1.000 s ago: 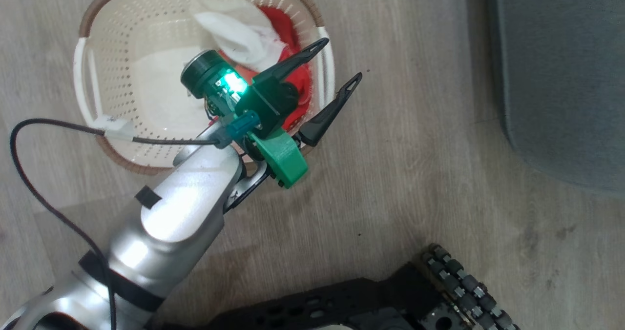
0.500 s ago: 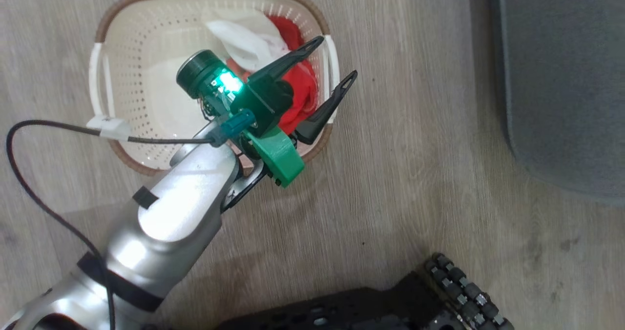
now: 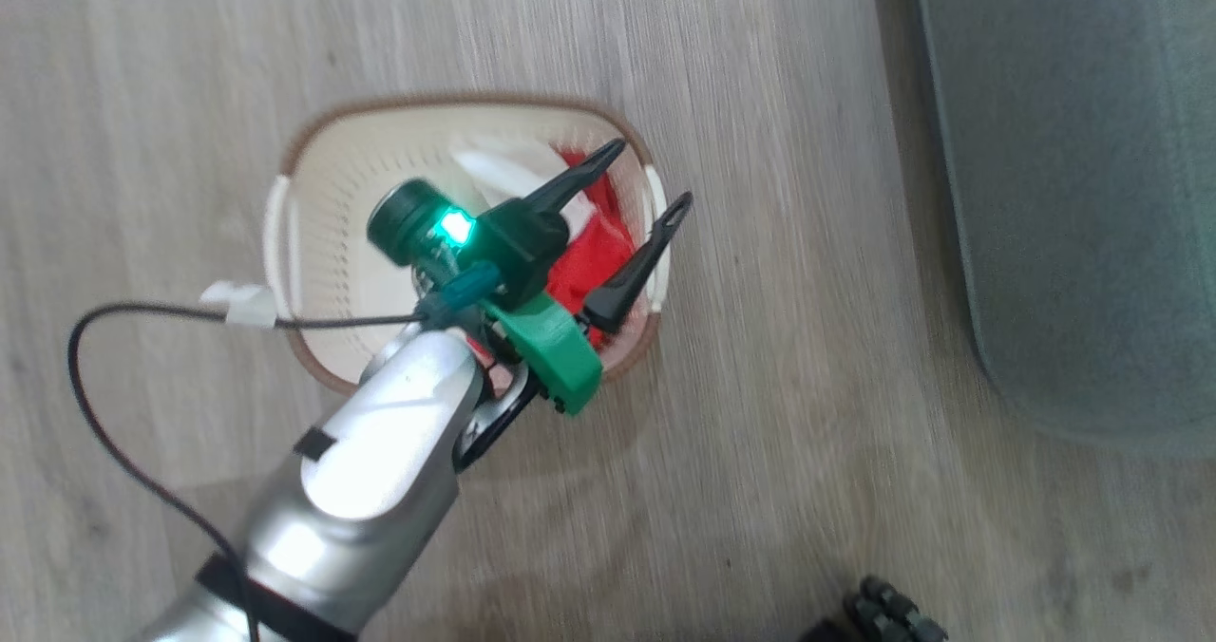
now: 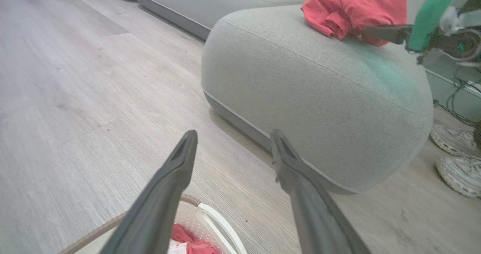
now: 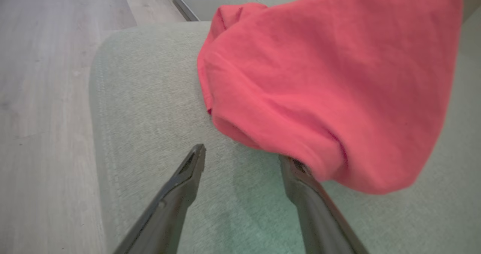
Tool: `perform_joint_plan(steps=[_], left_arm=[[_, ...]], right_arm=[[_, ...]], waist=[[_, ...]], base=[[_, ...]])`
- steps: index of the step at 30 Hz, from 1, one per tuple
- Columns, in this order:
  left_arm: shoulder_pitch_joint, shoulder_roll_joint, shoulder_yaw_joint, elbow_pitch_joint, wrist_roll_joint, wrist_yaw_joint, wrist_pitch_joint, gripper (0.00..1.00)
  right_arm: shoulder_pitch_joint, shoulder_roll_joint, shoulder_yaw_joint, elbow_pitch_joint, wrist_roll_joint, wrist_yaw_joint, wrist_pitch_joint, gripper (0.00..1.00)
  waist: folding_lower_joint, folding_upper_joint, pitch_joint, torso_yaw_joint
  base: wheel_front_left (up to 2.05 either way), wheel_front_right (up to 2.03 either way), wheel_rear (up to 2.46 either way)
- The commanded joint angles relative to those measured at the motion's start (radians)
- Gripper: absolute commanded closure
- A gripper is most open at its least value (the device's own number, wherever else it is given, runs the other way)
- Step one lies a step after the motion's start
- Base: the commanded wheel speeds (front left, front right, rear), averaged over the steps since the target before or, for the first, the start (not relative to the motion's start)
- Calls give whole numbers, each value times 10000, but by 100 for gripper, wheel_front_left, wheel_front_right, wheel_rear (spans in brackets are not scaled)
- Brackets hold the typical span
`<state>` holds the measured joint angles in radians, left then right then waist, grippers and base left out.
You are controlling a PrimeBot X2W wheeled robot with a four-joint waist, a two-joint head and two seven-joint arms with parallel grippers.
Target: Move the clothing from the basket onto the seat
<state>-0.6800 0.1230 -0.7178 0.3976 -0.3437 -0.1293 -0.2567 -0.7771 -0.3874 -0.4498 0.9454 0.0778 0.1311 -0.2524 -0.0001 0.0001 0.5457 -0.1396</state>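
1. Since a moment ago the head camera has swung and drawn back. The basket (image 3: pixel 323 243) now shows smaller and nearer the middle of that view, and the robot's wheeled base (image 3: pixel 888 613) has nearly slid off the bottom edge. The left arm has kept its place over the basket.
2. Head view: the left gripper (image 3: pixel 650 174) hangs above the basket's right end, jaws spread wide with nothing between them. Under it, red clothing (image 3: pixel 594 243) is heaped against the basket's right wall, with a white piece (image 3: pixel 503 162) beside it toward the far rim. The seat (image 3: pixel 1073 196) takes up the right side, well apart from the basket across the wooden floor (image 3: pixel 190 101). A black cable (image 3: pixel 104 405) loops away from the arm.
3. Left wrist view: the left gripper (image 4: pixel 233 133) has its dark fingers apart above the basket's rim (image 4: pixel 97 227), where a scrap of red clothing (image 4: pixel 188 239) peeks out. Beyond stands the seat (image 4: pixel 300 96), with a red garment (image 4: pixel 349 9) bunched on top. The right gripper (image 4: pixel 372 32) is just beside the garment, one finger pointing at it. White shoes (image 4: pixel 454 152) lie on the floor at the right.
4. Right wrist view: the right gripper (image 5: pixel 243 154) is low over the seat (image 5: pixel 150 96), jaws released and empty. The red garment (image 5: pixel 330 88) rests on the cushion, its lower edge covering the tip of the finger on that view's right.
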Motion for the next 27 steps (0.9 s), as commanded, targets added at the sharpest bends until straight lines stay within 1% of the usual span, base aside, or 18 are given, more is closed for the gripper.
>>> perform_joint_plan(steps=[1,6,9,13,21,22,23,27], left_arm=[[181,-29,434,-233,-64,-13,-51,0],[881,-237,1313,-116,-32,-10,-51,0],[1334,-281,2059,-237,80,7,-51,0],[1974,-318,3113,-275,223,53,-51,0],[3070,-434,4948,-438,675,101,-51,0],[3305,-469,5406,-533,814,128,-51,0],[3305,-469,5406,-533,814,128,-51,0],[3726,-539,6170,-624,1108,152,-51,0]], right_arm=[[441,-200,257,-449,190,-4,-91,0],[1714,90,1432,-1765,947,-4,-92,0],[2342,323,2257,-2565,1285,-4,-92,0],[3006,601,3005,-3477,1645,-4,-92,0],[3840,1187,3960,-4811,1791,-4,-93,0],[3973,1334,4159,-5088,1803,-4,-93,0],[3973,1334,4159,-5088,1803,-4,-93,0],[4200,1482,4630,-5395,1844,-4,-93,0]], waist=[[1,-1,-683,290],[1,-1,-1574,610],[1,-1,-2072,788],[1,-1,-2645,986],[1,-1,-3512,1340],[1,-1,-3653,1404],[1,-1,-3653,1404],[1,-1,-3976,1478]], base=[[0,0,0],[0,0,0],[0,0,0],[0,0,0],[0,0,0],[0,0,0],[0,0,0],[0,0,0]])
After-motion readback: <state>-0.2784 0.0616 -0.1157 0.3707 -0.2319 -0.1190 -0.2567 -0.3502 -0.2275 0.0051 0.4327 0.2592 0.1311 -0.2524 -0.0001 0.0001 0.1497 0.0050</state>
